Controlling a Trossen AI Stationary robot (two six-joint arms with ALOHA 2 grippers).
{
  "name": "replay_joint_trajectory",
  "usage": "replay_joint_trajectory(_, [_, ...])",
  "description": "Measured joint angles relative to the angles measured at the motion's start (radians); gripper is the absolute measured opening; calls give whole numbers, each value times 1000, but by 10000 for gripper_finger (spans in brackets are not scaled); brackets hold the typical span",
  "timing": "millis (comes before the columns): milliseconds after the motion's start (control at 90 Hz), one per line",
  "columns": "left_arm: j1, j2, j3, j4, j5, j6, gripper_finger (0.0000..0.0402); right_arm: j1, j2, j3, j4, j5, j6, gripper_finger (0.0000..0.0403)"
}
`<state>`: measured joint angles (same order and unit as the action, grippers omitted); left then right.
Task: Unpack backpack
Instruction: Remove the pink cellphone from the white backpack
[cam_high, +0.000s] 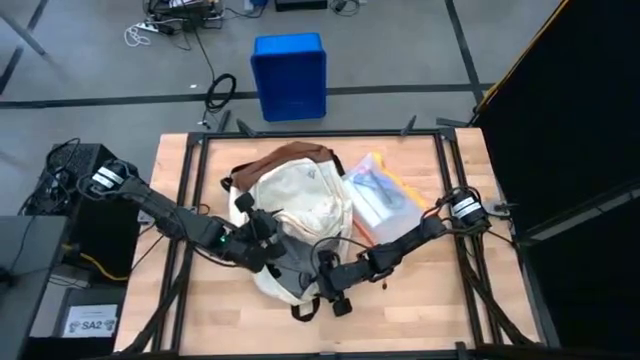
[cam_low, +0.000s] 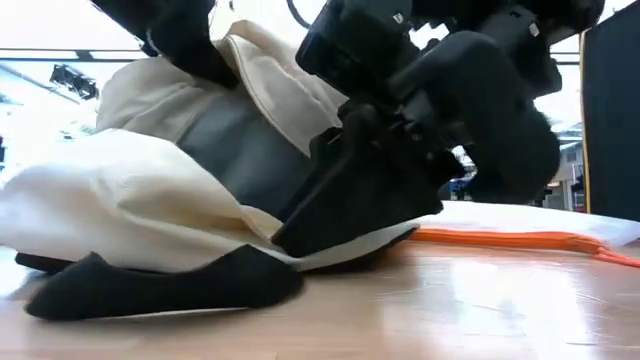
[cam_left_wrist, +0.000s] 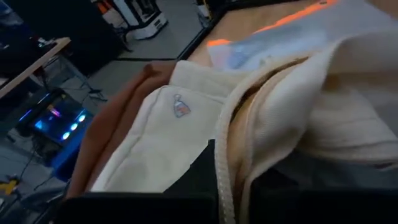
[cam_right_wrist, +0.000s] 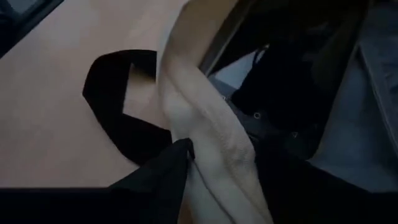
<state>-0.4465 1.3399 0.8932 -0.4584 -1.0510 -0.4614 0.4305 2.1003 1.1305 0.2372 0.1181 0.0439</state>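
At the middle of the wooden surface (cam_high: 180, 310) lies the backpack (cam_high: 300, 205), cream-white with its brown base turned toward the far edge and a dark strap (cam_high: 305, 310) trailing from its near end. Left of the backpack's near half, the left arm reaches in from the left edge, and the left hand (cam_high: 262, 240) rests on the cream fabric; whether it is released or clenched cannot be told. At the backpack's near right corner, the right hand (cam_high: 335, 283) is clenched on the cream rim of the backpack's mouth (cam_right_wrist: 205, 146), holding that edge up off the surface, with the dark lining showing inside. Right of the backpack, just beside its far half, lies a clear pouch (cam_high: 385, 195) with orange edges.
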Motion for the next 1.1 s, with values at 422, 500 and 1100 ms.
replay_joint_trajectory(422, [57,0,0,22,126,51,0,-18,-159,-10,-85,5,-102,158])
replay_joint_trajectory(500, [57,1,0,23,134,64,0,-22,-171,-9,-86,70,-125,158])
replay_joint_trajectory(1100, [66,-3,-1,53,178,200,53,-95,-43,-4,-24,104,22,149])
